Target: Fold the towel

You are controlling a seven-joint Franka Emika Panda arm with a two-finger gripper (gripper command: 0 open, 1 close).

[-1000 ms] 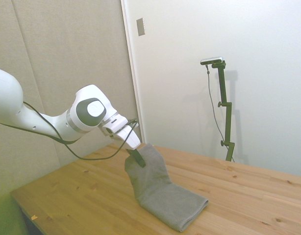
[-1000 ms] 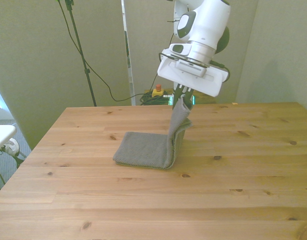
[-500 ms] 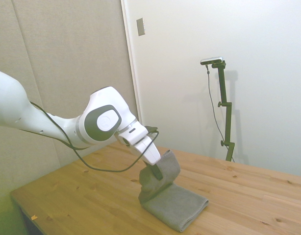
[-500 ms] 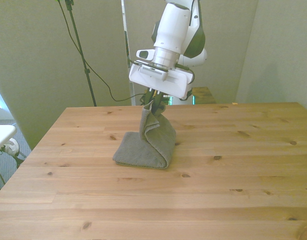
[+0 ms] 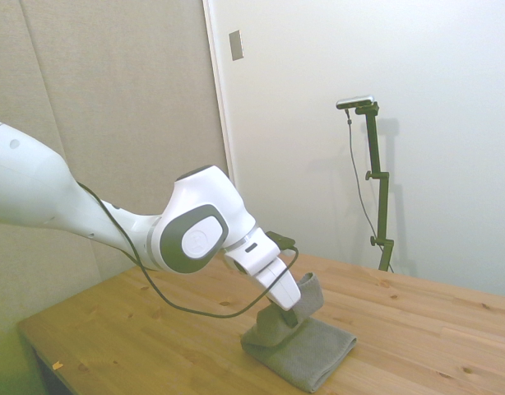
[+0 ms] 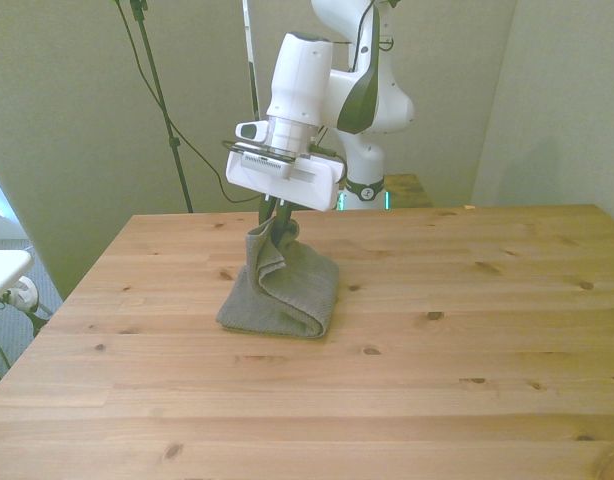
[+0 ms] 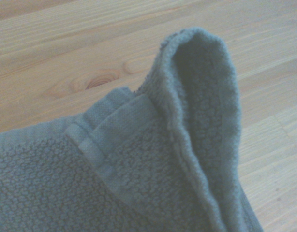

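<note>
The grey terry towel [image 6: 282, 290] lies on the wooden table [image 6: 437, 380], its lower half flat and its upper layer held up above it. My gripper [image 6: 278, 228] is shut on the towel's raised end, holding it a little above the flat part toward the front view's left. From the side, the gripper [image 5: 290, 317] pinches the towel [image 5: 306, 350] low over the table. The wrist view shows the fuzzy towel [image 7: 177, 159] up close, with a hemmed corner and a raised fold over the wood.
A black cable [image 6: 182, 140] hangs behind the table's far edge. The tabletop [image 5: 433, 329] stretches bare around the towel on all sides.
My gripper has carried the towel's lifted end across toward the front view's left and lower down. The raised flap is still held upright above the flat half.
</note>
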